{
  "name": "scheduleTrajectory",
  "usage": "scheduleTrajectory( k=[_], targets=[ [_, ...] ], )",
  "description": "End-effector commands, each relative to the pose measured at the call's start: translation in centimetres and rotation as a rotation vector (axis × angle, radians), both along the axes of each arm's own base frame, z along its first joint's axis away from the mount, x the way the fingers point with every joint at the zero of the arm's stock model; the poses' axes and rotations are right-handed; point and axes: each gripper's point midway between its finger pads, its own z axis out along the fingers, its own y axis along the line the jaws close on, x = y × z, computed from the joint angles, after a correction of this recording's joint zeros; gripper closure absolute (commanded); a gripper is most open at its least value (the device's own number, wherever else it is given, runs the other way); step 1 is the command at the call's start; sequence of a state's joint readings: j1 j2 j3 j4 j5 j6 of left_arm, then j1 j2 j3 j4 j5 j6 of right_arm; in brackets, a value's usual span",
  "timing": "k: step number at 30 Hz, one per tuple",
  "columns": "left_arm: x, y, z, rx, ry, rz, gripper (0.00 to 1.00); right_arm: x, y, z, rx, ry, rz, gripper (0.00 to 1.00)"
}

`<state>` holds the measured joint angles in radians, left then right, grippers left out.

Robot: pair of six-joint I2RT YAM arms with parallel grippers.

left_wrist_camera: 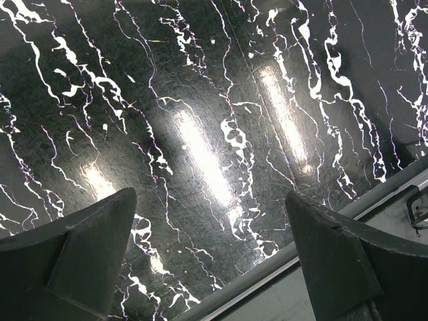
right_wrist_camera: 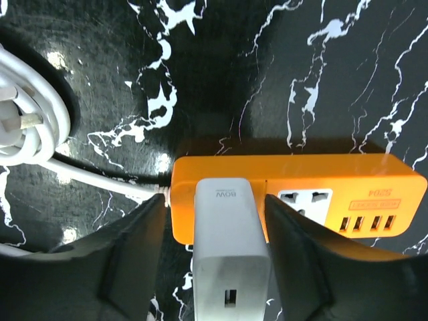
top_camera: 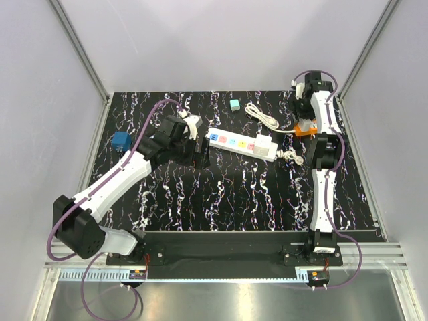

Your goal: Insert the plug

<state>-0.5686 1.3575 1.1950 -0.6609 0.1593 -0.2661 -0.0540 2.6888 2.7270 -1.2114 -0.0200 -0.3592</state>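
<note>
One job looks finished: your white charger [right_wrist_camera: 231,247] sits in the orange power strip [right_wrist_camera: 348,190] by the right edge of the table [top_camera: 234,194]. Your right gripper [right_wrist_camera: 215,207] stands half-open astride it (not squeezing), and your left gripper [left_wrist_camera: 208,200] is wide and empty.

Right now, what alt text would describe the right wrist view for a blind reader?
A white 80W charger sits plugged into an orange power strip on a black marbled table, between the open fingers of the right claw. A coiled white cable lies at left.

Black white-veined table [top_camera: 221,194] between plain pale walls [top_camera: 200,40].
</note>
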Motion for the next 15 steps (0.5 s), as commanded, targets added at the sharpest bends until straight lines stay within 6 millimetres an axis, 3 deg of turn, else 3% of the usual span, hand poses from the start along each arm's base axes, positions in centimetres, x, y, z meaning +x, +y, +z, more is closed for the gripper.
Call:
scheduleTrajectory(
  k=[1, 9, 11, 15],
  targets=[
    [0.3, -0.1, 0.5, -0.004, -0.022, -0.003, 0.01, 1.6, 0.5, 4.3, -0.009, -0.122, 0.030, 0.30],
    [0.2, 0.2, 1.0, -0.003, -0.044, -0.002, 0.01, 2.9, -0.3, 7.8, -0.046, -0.232, -0.012, 0.08],
    [0.4, 0.5, 0.9, 0.012, -0.049, 0.017, 0.01, 3.4, -0.3, 9.4, -0.042, -0.286, -0.029, 0.00],
    [1.0, 1.4, 1.3, 0.040, -0.082, 0.069, 0.01, 3.7, 0.1, 13.5, -0.019, -0.386, -0.074, 0.00]
  ],
)
